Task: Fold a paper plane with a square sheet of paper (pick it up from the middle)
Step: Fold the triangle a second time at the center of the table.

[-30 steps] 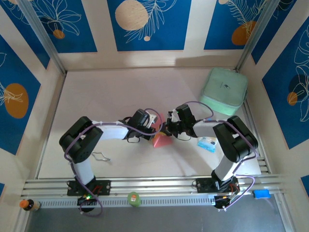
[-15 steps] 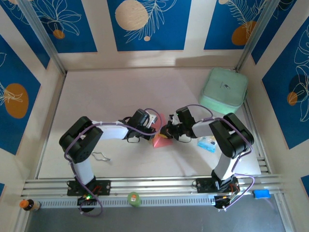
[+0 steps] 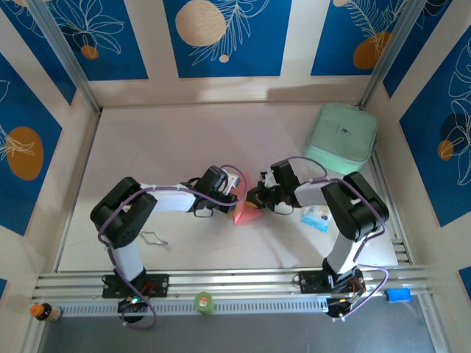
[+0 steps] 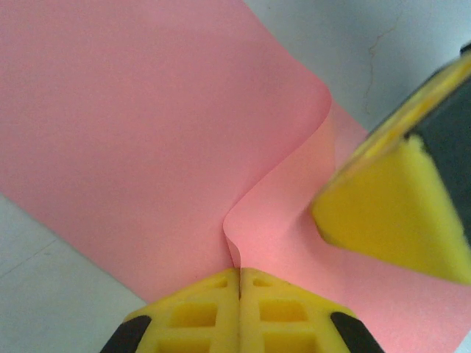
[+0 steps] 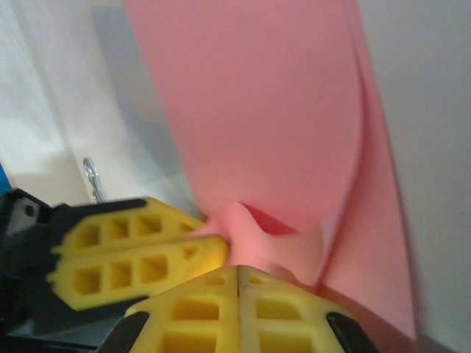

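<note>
Pink-red paper sheet (image 3: 245, 212), partly folded, lying on the middle of the table (image 3: 169, 147) between both arms. left gripper (image 4: 240, 273) clamped on a fold. right gripper (image 5: 238, 269) shut empty against the sheet.

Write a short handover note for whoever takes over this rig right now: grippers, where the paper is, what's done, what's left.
Left gripper: shut on the square sheet of paper.
Right gripper: shut empty against the same sheet, close to the left one.
Sheet: mid-table between the arms, bent in soft curves, no sharp crease visible.
Far right: mint-green case; by the right arm: blue-and-white packet.
Done: sheet gripped by the left gripper.
Left: the folds; no plane shape yet.
</note>
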You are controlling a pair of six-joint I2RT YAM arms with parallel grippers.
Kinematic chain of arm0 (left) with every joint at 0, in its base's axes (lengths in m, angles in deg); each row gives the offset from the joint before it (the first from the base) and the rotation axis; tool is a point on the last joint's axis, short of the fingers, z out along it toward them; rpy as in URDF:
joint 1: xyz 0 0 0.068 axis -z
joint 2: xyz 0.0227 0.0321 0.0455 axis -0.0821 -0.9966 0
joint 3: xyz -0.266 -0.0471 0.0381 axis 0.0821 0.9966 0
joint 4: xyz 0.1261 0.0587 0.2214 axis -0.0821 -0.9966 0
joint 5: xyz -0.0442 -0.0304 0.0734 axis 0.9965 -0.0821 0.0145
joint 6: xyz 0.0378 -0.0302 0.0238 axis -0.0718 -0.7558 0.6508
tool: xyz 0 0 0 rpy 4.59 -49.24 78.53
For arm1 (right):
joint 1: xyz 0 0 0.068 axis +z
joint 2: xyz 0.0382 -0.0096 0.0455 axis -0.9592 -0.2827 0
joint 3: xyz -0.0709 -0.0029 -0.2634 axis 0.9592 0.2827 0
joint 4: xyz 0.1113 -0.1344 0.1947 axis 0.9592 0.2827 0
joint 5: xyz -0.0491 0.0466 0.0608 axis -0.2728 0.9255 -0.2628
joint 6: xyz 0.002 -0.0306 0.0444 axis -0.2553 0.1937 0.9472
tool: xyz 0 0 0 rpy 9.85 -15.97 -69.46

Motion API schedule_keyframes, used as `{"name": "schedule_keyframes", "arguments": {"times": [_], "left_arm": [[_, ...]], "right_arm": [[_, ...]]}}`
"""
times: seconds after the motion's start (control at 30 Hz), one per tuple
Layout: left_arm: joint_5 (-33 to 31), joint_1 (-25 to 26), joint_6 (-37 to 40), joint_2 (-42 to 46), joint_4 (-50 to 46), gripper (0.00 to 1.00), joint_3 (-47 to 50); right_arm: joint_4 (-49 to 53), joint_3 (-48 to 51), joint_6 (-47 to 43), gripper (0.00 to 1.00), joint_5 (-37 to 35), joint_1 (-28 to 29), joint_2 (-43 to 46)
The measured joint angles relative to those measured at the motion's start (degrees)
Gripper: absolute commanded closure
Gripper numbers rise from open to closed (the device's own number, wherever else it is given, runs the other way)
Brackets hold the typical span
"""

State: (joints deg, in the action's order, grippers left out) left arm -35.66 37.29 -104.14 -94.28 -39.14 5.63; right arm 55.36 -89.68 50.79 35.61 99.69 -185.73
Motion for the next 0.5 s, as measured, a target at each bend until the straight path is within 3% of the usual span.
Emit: {"name": "schedule_keyframes", "arguments": {"times": [0.5], "left_arm": [[0.13, -0.02, 0.0, 0.0, -0.04, 1.0, 0.0]], "right_arm": [[7.45, -3.85, -4.7, 1.0, -6.91, 0.76, -2.01]]}}
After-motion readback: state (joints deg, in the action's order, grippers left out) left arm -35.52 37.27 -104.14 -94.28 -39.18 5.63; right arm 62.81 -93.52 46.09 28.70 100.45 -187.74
